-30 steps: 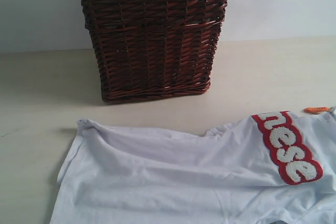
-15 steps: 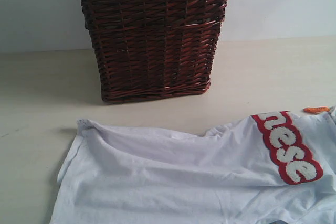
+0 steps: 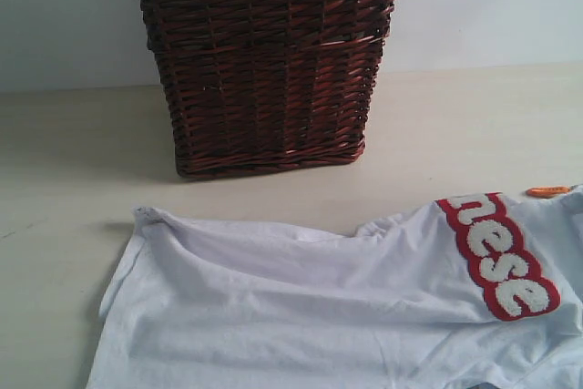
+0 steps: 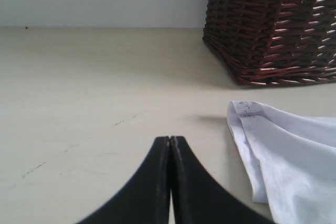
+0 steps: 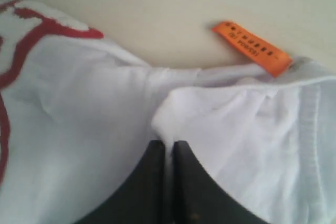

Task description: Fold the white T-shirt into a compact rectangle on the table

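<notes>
The right jaws have just closed on a pinch of the white shirt point(image 5: 210, 114) by its orange tag point(image 5: 252, 48), so folding can likely start; the shirt lies spread on the bench point(image 3: 73, 152), and the left jaws are shut on nothing.

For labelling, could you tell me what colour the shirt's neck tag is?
Orange neck tag, clearest in right wrist view.

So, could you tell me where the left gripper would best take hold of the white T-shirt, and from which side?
Probably the raised corner of the white T-shirt, approached from the bare table side. The corner is rolled over and stands slightly off the surface, casting a shadow, so a finger could slide under. The left gripper, now shut, would have to open first.
</notes>
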You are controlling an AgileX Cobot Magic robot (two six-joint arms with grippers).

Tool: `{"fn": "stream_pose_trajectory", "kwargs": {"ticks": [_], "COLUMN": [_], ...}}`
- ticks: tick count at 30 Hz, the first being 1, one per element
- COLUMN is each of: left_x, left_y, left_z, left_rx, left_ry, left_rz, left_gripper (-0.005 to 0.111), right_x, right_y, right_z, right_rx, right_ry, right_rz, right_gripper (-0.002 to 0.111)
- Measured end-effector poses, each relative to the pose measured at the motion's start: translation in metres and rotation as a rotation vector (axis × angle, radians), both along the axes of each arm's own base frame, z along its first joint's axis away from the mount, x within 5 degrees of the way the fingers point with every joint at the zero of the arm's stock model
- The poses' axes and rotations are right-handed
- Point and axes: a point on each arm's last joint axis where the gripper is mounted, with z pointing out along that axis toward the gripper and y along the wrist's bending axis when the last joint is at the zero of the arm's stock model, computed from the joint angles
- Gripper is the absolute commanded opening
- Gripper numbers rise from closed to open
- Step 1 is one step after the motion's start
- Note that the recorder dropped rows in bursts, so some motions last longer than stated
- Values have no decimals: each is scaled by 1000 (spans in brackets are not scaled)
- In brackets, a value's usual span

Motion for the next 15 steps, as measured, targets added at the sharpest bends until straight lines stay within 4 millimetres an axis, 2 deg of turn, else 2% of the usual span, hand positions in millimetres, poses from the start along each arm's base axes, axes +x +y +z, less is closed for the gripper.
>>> {"fn": "stream_pose_trajectory", "kwargs": {"ticks": [8, 10, 13, 15], "left_x": [0, 0, 0, 0], "left_y": [0, 0, 0, 0], "left_z": [0, 0, 0, 0], "left_rx": [0, 0, 0, 0], "left_ry": [0, 0, 0, 0], "left_rz": [0, 0, 0, 0], "left_gripper": [1, 1, 1, 1], "right_x": [22, 26, 28, 28], "right_y": [6, 3, -4, -9], "right_z": [21, 26, 23, 19], "right_rx": [180, 169, 89, 8], "right_ry": [-187, -222, -229, -226], "right_rz": [-210, -263, -316, -317], "right_gripper": [0, 5, 22, 40]}}
